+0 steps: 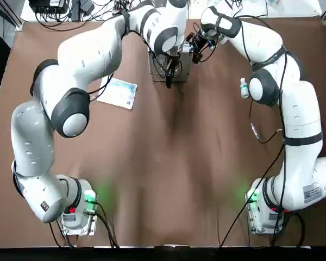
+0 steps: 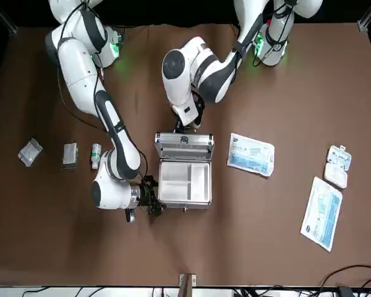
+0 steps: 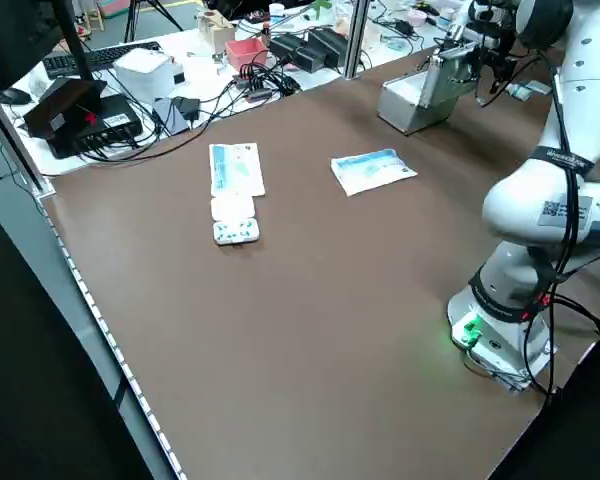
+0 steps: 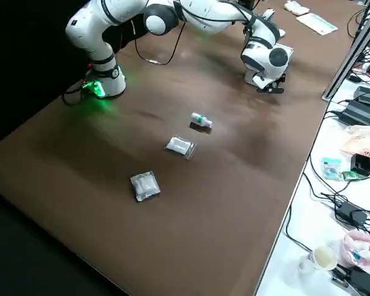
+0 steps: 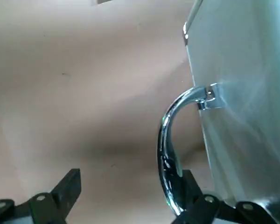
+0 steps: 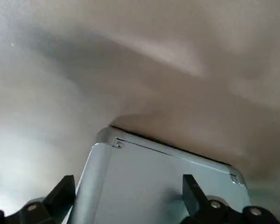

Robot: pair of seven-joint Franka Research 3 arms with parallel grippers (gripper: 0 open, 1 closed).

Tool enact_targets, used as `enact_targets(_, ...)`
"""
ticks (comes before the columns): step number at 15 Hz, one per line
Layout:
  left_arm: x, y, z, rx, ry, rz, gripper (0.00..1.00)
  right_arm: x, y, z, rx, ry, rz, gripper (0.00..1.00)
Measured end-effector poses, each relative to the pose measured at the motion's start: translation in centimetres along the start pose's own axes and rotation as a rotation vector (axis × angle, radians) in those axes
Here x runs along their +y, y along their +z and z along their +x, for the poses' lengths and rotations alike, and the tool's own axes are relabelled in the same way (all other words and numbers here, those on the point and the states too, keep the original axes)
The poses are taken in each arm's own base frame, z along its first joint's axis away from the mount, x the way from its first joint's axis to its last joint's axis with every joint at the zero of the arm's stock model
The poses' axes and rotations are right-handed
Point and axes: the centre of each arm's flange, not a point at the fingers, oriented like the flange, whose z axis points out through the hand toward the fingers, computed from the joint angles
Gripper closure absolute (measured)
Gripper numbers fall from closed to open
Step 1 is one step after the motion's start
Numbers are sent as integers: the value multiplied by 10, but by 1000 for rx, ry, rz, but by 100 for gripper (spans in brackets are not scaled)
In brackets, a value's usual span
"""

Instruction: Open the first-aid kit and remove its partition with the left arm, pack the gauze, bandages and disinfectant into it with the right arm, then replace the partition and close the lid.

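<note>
Nearest your bases, the left gripper [image 5: 130, 181] hangs wide open behind the upright lid [image 2: 184, 146], one finger beside its handle [image 5: 165, 140]. Snag that and the lid could slam onto the partition [image 2: 184, 180], seated in the case [image 2: 184, 204]. Farther out, the right gripper [image 6: 128, 182], spread wide across a case corner, could shove it.

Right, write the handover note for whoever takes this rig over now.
Left hand: open, behind the raised lid, next to the case's chrome handle.
Right hand: open, at the case's far corner on the robot's right, its fingers both outside the case.
Done: lid open.
The partition sits inside the case. The disinfectant and two clear packets lie on the table to the robot's right, and a white-blue packet lies to its left.
Left to do: lift out the partition, pack the supplies, replace the partition, close the lid.
</note>
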Motion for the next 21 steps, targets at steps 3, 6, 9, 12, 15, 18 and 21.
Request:
enact_targets(3, -3, -19, 3, -9, -1, -17, 6, 0, 0, 0, 0, 0, 0, 0)
enact_targets(6, -32, -55, -3, 2, 27, 8, 5, 0, 0, 1, 0, 1, 1, 0)
enact_targets(9, -48, -80, -2, 8, 37, -1, 5, 0, 0, 1, 0, 1, 1, 0)
enact_targets(12, -52, -94, 4, 2, 34, -17, 4, 0, 0, 1, 0, 2, 1, 0)
enact_targets(15, -52, -121, 20, -8, 42, -45, 0, 0, 0, 1, 0, 1, 1, 0)
enact_targets(18, -44, -162, 60, -34, 47, -97, 0, -1, -3, 0, -6, 0, -6, 0)
enact_targets(21, -33, -191, 108, -39, 77, -126, 0, -3, -13, -1, -25, 0, -24, 0)
